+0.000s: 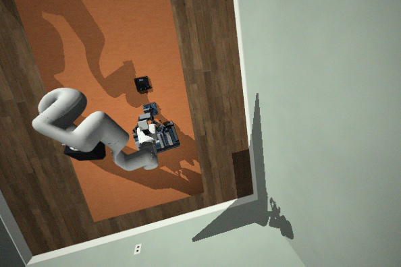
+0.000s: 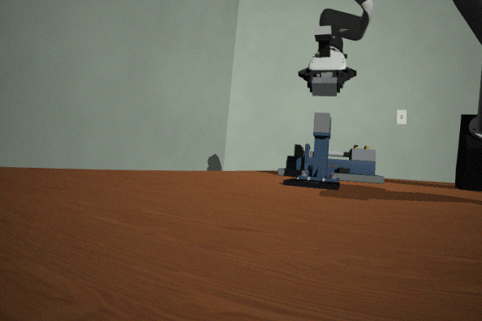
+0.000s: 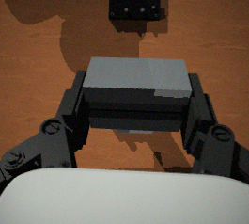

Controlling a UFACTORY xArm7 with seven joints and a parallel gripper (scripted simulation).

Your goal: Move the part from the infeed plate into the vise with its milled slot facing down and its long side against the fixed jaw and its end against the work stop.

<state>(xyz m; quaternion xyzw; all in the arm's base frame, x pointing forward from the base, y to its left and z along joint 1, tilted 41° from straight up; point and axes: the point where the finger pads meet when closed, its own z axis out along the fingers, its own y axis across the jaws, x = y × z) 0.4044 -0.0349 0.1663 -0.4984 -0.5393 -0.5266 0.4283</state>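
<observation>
The long orange mat [image 1: 111,30] lies on the wooden floor, and on it, beside the white seven-joint arm [image 1: 98,135], sits the blue and grey pneumatic vise [image 2: 357,168], the landmark here. In front of the vise in the exterior view stands a blue post-like rest topped by a grey block [image 2: 322,125], probably the V-block. A small black square infeed plate [image 1: 142,83] lies well apart from the vise on the mat. The black two-fingered gripper [image 2: 324,86] hangs high above the vise and the rest, its fingers clamped on the grey rectangular part [image 3: 136,91], gripped across its ends. The step in hand looks like carrying the part. Which way the slot faces cannot be told; next, check that, perhaps regrasp at the rest, then lower between the jaws.
</observation>
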